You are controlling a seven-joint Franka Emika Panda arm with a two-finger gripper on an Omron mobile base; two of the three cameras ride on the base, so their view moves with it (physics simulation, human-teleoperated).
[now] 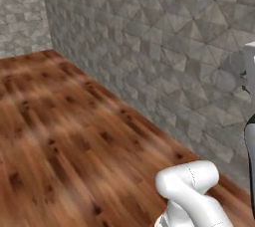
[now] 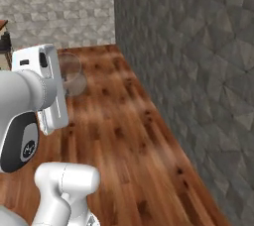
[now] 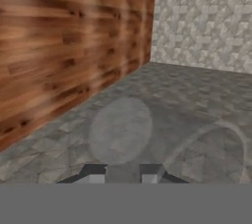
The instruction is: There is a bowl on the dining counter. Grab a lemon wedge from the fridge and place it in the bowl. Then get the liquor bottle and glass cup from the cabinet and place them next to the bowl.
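Note:
A clear glass cup (image 3: 120, 129) sits between my gripper's (image 3: 123, 173) two dark fingertips, and the gripper is shut on it. In the hand view the cup's round base faces the camera and its rim (image 3: 231, 134) arcs to the right. From the right base view the same glass cup (image 2: 70, 74) shows as a faint see-through shape just beyond the white hand (image 2: 44, 86), held above the floor. The bowl, the lemon wedge and the liquor bottle are out of view.
A grey stone-tiled wall (image 2: 198, 71) runs close along the right side of the arm. Brown wooden floor (image 1: 64, 136) stretches ahead to a lighter tiled wall (image 2: 59, 12) at the far corner. A dark piece of furniture (image 2: 4, 41) juts in at the left edge.

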